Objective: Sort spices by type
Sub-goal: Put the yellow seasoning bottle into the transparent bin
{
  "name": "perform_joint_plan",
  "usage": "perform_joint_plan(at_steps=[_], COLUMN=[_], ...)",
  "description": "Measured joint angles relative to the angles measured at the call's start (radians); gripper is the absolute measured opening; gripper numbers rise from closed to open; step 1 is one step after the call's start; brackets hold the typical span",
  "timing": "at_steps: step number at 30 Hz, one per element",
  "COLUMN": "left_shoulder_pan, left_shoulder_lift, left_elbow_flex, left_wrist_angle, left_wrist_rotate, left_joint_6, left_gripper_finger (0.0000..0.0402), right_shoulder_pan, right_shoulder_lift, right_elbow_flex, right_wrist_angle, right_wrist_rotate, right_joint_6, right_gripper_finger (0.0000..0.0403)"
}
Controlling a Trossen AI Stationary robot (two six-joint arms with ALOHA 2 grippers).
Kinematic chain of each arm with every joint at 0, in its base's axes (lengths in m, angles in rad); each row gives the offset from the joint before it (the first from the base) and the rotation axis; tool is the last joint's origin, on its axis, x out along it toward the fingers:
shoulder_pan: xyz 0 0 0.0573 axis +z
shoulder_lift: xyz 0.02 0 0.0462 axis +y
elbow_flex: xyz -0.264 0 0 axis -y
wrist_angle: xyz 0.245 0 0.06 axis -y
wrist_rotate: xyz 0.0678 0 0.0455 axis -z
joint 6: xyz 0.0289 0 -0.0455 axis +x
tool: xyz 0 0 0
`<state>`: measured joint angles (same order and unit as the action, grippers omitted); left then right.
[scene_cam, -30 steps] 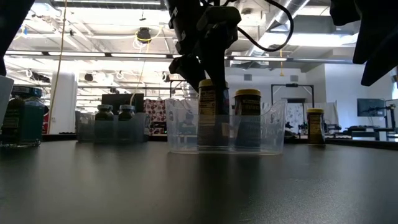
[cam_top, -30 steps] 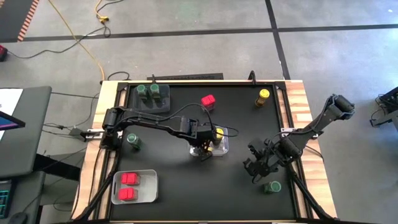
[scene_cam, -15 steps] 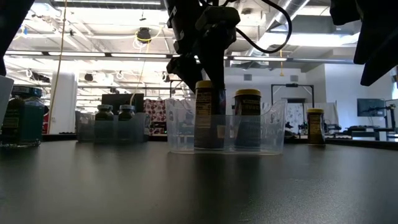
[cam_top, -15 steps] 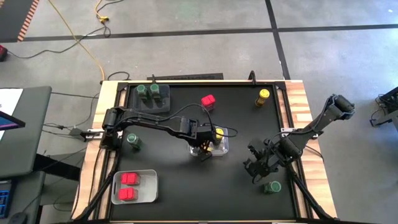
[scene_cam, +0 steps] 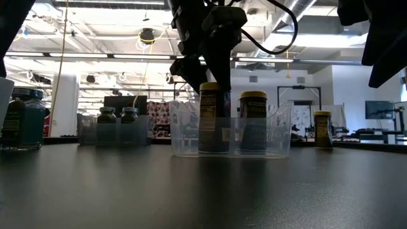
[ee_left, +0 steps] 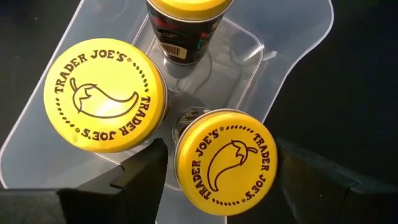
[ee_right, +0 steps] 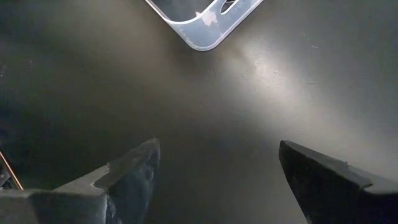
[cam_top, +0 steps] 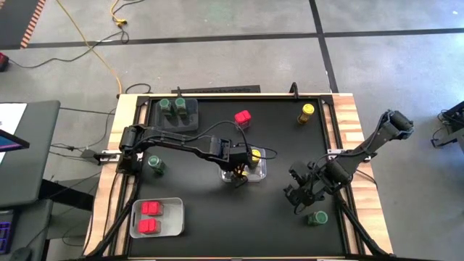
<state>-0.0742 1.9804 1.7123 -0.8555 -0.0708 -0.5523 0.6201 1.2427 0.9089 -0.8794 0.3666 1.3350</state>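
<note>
My left gripper [cam_top: 241, 172] hangs open over the clear bin [cam_top: 258, 175] at the table's middle. Three yellow-lidded jars stand in that bin. In the left wrist view my fingers [ee_left: 142, 175] stand on either side of the nearest yellow lid [ee_left: 225, 162] with a thin gap. In the low view the fingertips sit at the lid top of that jar [scene_cam: 213, 117]. My right gripper [cam_top: 297, 197] is open above bare table, just beyond a green-lidded jar [cam_top: 316, 217] near the table's near right corner.
Two green-lidded jars stand in a dark bin [cam_top: 176, 110] at the far left. A red-topped jar [cam_top: 243, 117] and a yellow-lidded jar [cam_top: 307, 112] stand loose near the far edge. A green-lidded jar [cam_top: 155, 163] stands at the left. Red-topped jars stand in a clear bin [cam_top: 155, 217] near left.
My left gripper has opened a little at the lid of the yellow-lidded jar. That jar has shifted slightly sideways and stands upright on the bin's floor. The right arm has kept still.
</note>
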Motion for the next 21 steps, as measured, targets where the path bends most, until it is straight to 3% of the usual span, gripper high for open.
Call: perform_joint_plan(at_steps=[21], left_shoulder_pan=[0.0], left_shoulder_lift=[0.0], left_elbow_flex=[0.0], left_wrist_angle=[-0.023], left_wrist_rotate=[-0.025], left_joint_6=[-0.171], left_gripper_finger=[0.0277], right_shoulder_pan=[0.0], right_shoulder_lift=[0.0], right_elbow_flex=[0.0], right_wrist_angle=[0.002], right_wrist_rotate=[0.0], right_joint_6=[0.0], right_gripper_finger=[0.0356])
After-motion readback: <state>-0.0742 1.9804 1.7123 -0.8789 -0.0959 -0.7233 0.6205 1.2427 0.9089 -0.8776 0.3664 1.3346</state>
